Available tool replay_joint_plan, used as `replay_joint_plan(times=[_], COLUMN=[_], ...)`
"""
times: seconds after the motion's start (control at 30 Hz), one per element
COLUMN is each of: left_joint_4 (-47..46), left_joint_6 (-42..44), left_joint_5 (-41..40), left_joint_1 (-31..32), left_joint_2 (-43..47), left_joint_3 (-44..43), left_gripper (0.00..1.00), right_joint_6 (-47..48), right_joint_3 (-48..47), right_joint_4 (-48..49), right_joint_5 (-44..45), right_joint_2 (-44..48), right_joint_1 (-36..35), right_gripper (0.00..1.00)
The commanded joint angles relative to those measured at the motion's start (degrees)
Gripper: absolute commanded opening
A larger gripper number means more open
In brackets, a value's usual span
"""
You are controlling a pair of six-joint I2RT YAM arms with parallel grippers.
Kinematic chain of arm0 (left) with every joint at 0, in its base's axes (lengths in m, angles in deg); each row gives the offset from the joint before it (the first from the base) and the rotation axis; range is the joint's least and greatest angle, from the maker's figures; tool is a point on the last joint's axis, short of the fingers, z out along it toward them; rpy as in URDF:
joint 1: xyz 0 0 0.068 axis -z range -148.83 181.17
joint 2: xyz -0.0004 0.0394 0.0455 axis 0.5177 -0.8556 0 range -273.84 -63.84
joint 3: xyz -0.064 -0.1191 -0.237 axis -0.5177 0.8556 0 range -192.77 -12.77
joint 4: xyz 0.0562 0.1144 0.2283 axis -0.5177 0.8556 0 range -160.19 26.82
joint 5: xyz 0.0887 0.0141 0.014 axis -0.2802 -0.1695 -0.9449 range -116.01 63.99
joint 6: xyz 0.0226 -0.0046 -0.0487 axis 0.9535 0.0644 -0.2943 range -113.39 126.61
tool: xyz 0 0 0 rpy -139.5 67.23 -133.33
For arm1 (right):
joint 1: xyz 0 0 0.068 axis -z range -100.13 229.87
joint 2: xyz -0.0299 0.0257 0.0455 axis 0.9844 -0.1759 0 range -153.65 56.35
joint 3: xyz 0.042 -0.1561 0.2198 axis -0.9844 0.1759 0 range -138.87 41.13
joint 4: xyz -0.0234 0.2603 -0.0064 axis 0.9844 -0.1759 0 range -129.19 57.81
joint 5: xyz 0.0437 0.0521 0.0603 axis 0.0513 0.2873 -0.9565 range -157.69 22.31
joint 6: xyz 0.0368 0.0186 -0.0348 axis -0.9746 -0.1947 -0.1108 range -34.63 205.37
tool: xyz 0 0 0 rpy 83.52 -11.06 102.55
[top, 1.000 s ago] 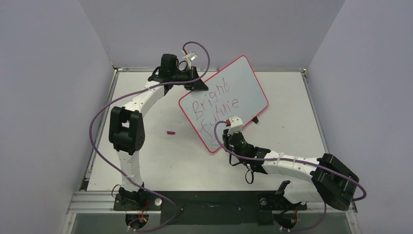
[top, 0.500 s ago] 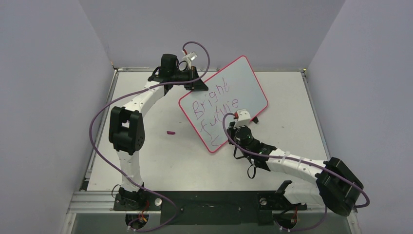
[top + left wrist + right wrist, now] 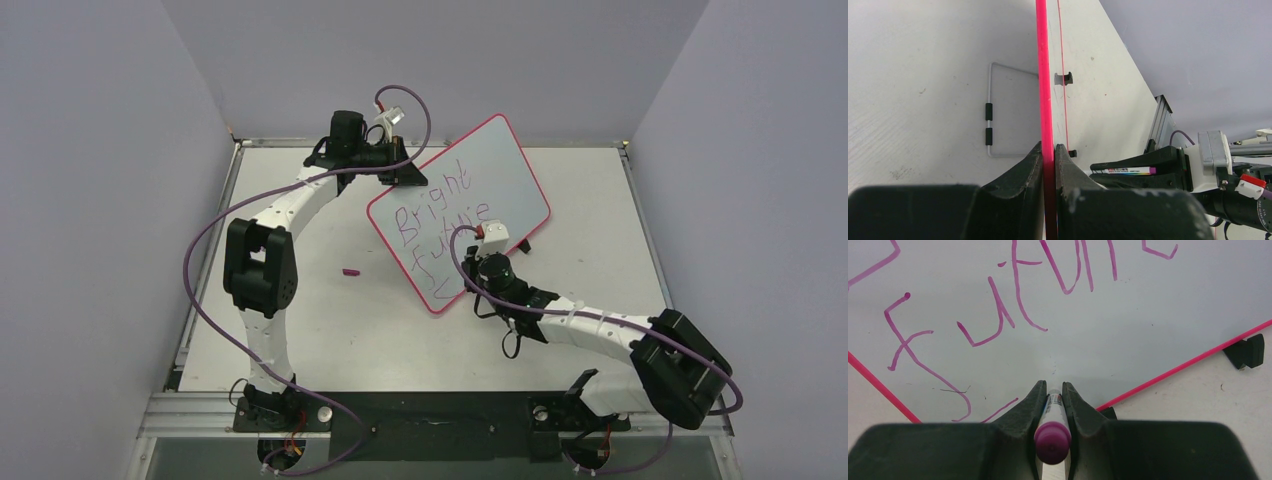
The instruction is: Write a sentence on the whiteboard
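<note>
The whiteboard [image 3: 500,170], white with a pink-red frame, stands tilted on the table. My left gripper [image 3: 405,172] is shut on its upper left edge; the left wrist view shows the frame [image 3: 1045,90] pinched between the jaws. The sentence [image 3: 440,215] reads "Bright" and "future" in magenta, with a first stroke of a third line at the lower corner; it also shows in the right wrist view [image 3: 1013,305]. My right gripper [image 3: 478,268] is shut on a purple-capped marker [image 3: 1052,432], tip at the board's lower part.
A small magenta marker cap [image 3: 350,271] lies on the table left of the board. Black clips [image 3: 1248,351] sit at the board's lower edge. A wire stand [image 3: 989,117] shows behind the board. Grey walls enclose the table.
My right gripper moved up and right along the board's lower part from the corner, then shifted slightly back left. The left gripper and the board have not moved.
</note>
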Motion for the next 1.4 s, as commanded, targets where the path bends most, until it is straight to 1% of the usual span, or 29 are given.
replay_joint_plan(times=[0.0,0.33,0.6,1.1,1.37], left_joint_4=[-4.6,-4.6,-4.7,-4.9,-5.0], left_joint_6=[2.5,2.5,2.4,2.2,2.2], left_joint_5=[1.9,1.8,1.9,2.0,2.0], left_joint_1=[0.7,0.6,0.6,0.6,0.5], left_joint_2=[4.4,4.5,4.7,4.9,5.0], left_joint_3=[-0.3,-0.2,0.0,0.1,0.2], left_gripper=[0.0,0.0,0.0,0.0,0.0], right_joint_6=[-0.5,-0.5,-1.4,-3.5,-3.2], right_joint_3=[-2.7,-1.8,0.2,3.0,1.1], right_joint_4=[3.4,4.8,5.0,2.0,0.3], right_joint_5=[-1.4,-4.1,-4.0,-1.0,2.2], right_joint_2=[-1.3,-2.3,-2.2,0.1,-0.3], right_joint_1=[0.4,-1.1,-2.1,-2.6,-2.3], right_gripper=[0.0,0.0,0.0,0.0,0.0])
